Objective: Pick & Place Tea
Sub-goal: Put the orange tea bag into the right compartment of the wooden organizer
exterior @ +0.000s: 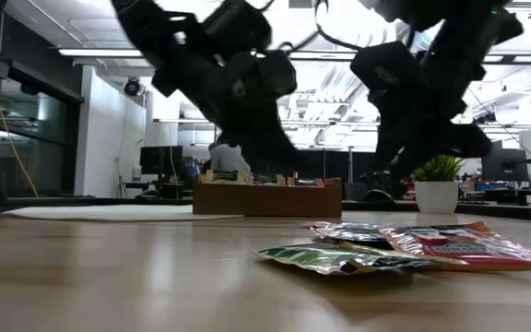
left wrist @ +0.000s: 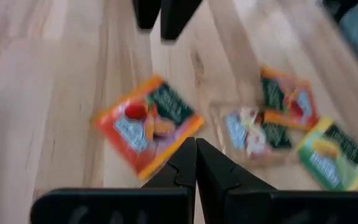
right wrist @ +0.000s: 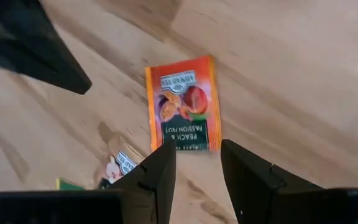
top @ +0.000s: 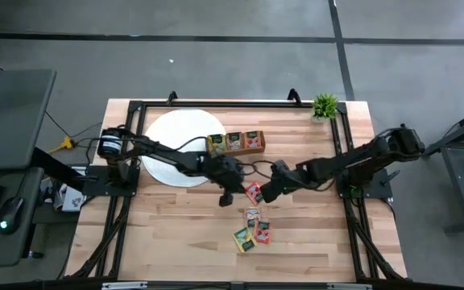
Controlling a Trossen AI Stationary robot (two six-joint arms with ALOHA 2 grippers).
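Four packets (top: 252,225) lie loose on the near table (top: 176,242). Above the orange one (top: 254,192), the left gripper (top: 225,198) hangs shut and empty, the right gripper (top: 267,193) open and empty. Beyond, the tray (top: 236,143) holds some packets; much remains. Bare wood surrounds them, edges well off.

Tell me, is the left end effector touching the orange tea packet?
No. In the left wrist view, the shut left end effector overlaps the orange tea packet, but hangs above it.

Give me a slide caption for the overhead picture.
Two robot arms meet mid-table, left gripper shut and right gripper open, beside an orange tea packet.
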